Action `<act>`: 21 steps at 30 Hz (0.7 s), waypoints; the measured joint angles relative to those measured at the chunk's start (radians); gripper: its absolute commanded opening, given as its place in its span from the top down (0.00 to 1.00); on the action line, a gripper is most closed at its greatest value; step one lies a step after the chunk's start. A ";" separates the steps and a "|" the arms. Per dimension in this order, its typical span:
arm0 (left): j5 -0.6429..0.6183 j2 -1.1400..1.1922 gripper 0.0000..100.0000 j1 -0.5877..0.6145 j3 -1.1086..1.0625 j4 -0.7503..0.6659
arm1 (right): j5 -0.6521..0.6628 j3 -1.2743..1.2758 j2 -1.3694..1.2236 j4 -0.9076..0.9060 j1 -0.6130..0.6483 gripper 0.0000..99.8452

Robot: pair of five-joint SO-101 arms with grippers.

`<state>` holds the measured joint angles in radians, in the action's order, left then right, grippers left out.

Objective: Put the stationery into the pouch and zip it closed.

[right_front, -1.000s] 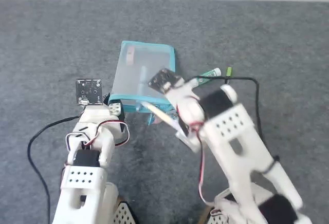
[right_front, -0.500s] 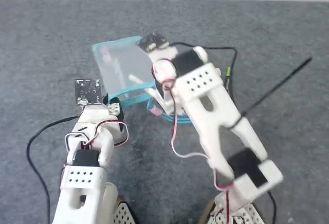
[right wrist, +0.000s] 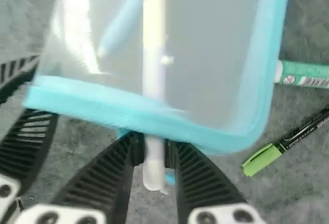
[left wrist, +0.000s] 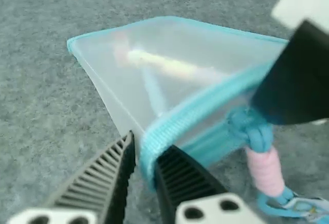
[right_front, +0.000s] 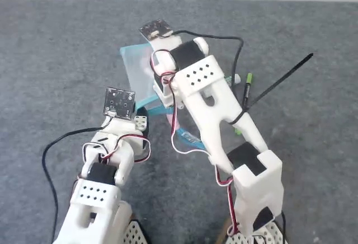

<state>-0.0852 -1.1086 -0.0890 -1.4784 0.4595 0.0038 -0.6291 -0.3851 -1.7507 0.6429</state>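
Since a second ago the right arm (right_front: pixel 207 95) has swung forward and to the left across the grey mat (right_front: pixel 56 48), and it now reaches over the pouch (right_front: pixel 134 70), which has turned and shifted left with it. The left arm (right_front: pixel 106 165) has edged a little to the right. From above, the clear pouch with its turquoise trim lies partly under the right arm's wrist, its near edge toward the left arm. A green-capped marker (right_front: pixel 246 90) lies on the mat on the right side of that arm, apart from the pouch. From the left wrist, the left gripper (left wrist: pixel 145 168) has its ribbed jaws pressed onto the turquoise zip edge of the pouch and pinches it between them. The pouch stretches away from the jaws, with a white pen (left wrist: pixel 164 66) showing faintly through its clear wall. A blue cord with a pink bead (left wrist: pixel 264 168) hangs from the zip end, just beside a black part of the right arm. From the right wrist, the right gripper (right wrist: pixel 153 175) has its jaws closed in on the end of the white pen, which runs from between them over the zip edge and into the pouch. The left gripper's ribbed jaws sit at the pouch's corner. Beyond the pouch's far side lie a green-and-white pen (right wrist: pixel 303 74), near its trim, and the marker on the mat.
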 measured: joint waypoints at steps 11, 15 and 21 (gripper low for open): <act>0.000 0.000 0.99 -0.018 0.002 -0.003 | -0.002 -0.005 0.014 -0.006 0.009 0.80; 0.000 0.000 0.99 -0.017 0.000 -0.002 | 0.002 -0.006 0.097 -0.006 -0.054 0.80; 0.005 0.000 0.99 0.048 0.000 -0.002 | 0.002 -0.002 0.256 -0.006 -0.258 0.80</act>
<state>-0.0806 -1.1086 -0.0414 -1.4784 0.4580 0.0054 -0.6306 -0.1289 -1.7568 0.3851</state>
